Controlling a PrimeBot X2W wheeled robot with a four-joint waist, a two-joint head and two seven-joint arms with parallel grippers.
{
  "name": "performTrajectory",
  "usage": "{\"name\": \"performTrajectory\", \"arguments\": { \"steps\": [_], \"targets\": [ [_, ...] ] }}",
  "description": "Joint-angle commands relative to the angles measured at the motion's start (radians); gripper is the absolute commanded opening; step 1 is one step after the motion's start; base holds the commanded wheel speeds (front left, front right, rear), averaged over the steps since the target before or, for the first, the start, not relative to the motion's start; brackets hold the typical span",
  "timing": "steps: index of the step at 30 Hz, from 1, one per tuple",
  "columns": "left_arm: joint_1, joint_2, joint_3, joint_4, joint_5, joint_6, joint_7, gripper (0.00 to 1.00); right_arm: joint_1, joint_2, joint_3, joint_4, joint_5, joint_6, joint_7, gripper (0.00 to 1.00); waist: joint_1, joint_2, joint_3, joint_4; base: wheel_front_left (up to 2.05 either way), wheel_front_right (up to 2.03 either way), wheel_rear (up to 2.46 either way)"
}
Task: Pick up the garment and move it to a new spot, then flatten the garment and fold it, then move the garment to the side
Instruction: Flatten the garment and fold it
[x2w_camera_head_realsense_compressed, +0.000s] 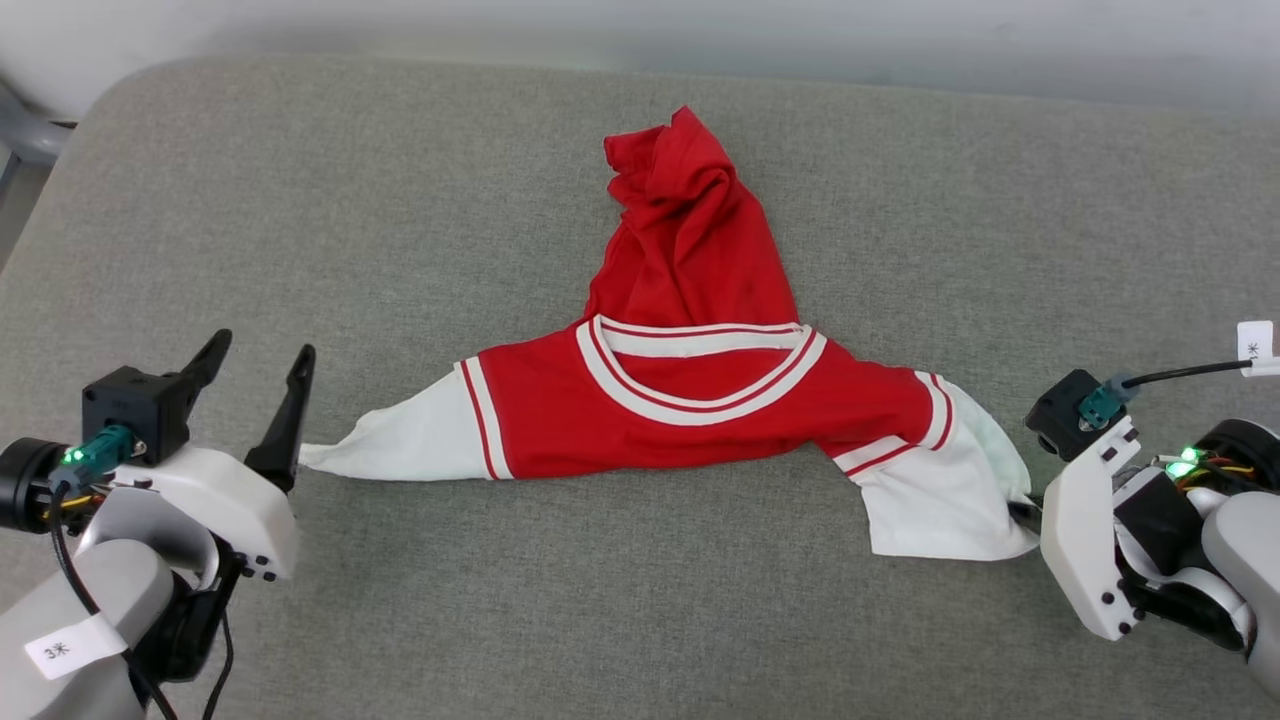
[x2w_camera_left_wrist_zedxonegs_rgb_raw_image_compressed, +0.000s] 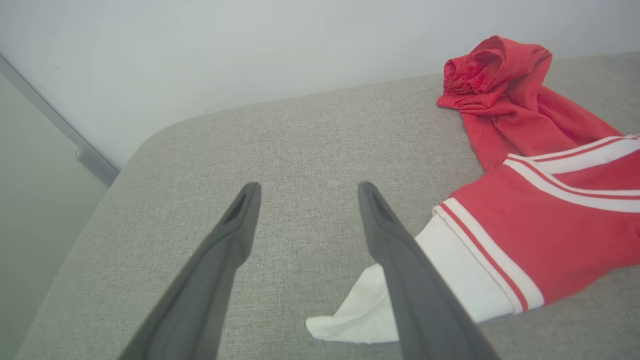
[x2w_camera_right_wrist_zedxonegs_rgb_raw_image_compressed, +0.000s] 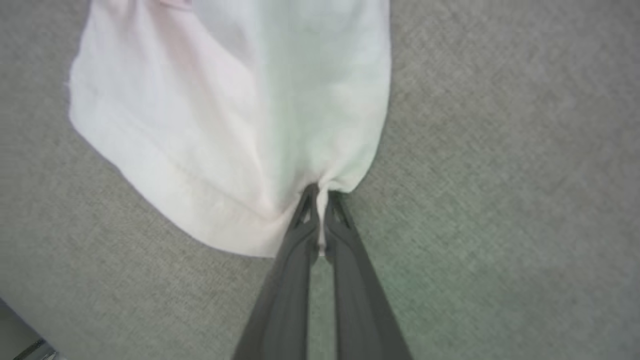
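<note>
One garment (x2w_camera_head_realsense_compressed: 690, 400): right gripper (x2w_camera_right_wrist_zedxonegs_rgb_raw_image_compressed: 317, 192) fingers (x2w_camera_right_wrist_zedxonegs_rgb_raw_image_compressed: 295, 280) pinch its white sleeve (x2w_camera_right_wrist_zedxonegs_rgb_raw_image_compressed: 225, 125); left gripper (x2w_camera_left_wrist_zedxonegs_rgb_raw_image_compressed: 305, 192) fingers (x2w_camera_left_wrist_zedxonegs_rgb_raw_image_compressed: 220, 260) spread wide, empty.

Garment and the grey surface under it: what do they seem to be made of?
Garment: probably thin, soft jersey knit, matte red with white sleeves; it bunches and creases easily. Grey surface: woven upholstery-like cloth, matte, with a visible coarse weave and rounded, seemingly padded corners.

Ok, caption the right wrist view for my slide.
The right gripper pinches the garment by its white sleeve hem on the grey fabric surface.
</note>
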Motion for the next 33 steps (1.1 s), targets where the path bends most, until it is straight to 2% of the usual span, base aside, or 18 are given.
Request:
{"name": "performTrajectory", "arguments": {
  "steps": [1, 5, 9, 13, 19, 23, 28, 33],
  "targets": [
    [-0.001, 0.006, 0.000, 0.003, -0.003, 0.000, 0.002, 1.00, 0.008, 0.021, 0.003, 0.019, -0.001, 0.001, -0.039, 0.00, 0.0000, 0.0000, -0.015, -0.010, 0.00, 0.00, 0.00],
    [-0.009, 0.028, -0.005, -0.004, 0.004, -0.010, 0.015, 1.00, -0.048, 0.021, -0.072, 0.020, -0.025, 0.000, -0.181, 0.00, 0.0000, 0.0000, -0.041, -0.024, 0.00, 0.00, 0.00],
    [-0.028, 0.060, -0.012, -0.029, 0.008, -0.033, 0.053, 1.00, -0.063, 0.036, -0.134, 0.021, -0.065, 0.000, -0.278, 0.00, 0.0000, 0.0000, -0.061, -0.032, 0.00, 0.00, 0.00],
    [-0.062, 0.096, -0.033, -0.070, -0.007, -0.088, 0.146, 1.00, -0.071, 0.049, -0.188, 0.006, -0.099, 0.000, -0.334, 0.00, 0.0000, 0.0000, -0.071, -0.033, 0.00, 0.00, 0.00],
    [-0.127, 0.146, -0.080, -0.124, -0.069, -0.196, 0.381, 1.00, -0.068, 0.063, -0.257, -0.035, -0.143, 0.000, -0.361, 0.00, 0.0000, 0.0000, -0.069, -0.034, 0.00, 0.00, 0.00],
    [-0.165, 0.160, -0.122, -0.120, -0.096, -0.235, 0.554, 1.00, -0.050, 0.073, -0.282, -0.069, -0.167, 0.000, -0.348, 0.00, 0.0000, 0.0000, -0.055, -0.042, 0.00, 0.00, 0.00],
    [-0.205, 0.140, -0.168, -0.072, -0.104, -0.266, 0.697, 1.00, -0.038, 0.083, -0.295, -0.108, -0.188, 0.000, -0.330, 0.00, 0.0000, 0.0000, -0.030, -0.057, 0.00, 0.00, 0.00],
    [-0.220, 0.096, -0.192, 0.022, -0.125, -0.295, 0.750, 1.00, -0.040, 0.078, -0.307, -0.143, -0.201, 0.000, -0.311, 0.00, 0.0000, 0.0000, 0.002, -0.075, 0.00, 0.00, 0.00]
  ]
}}
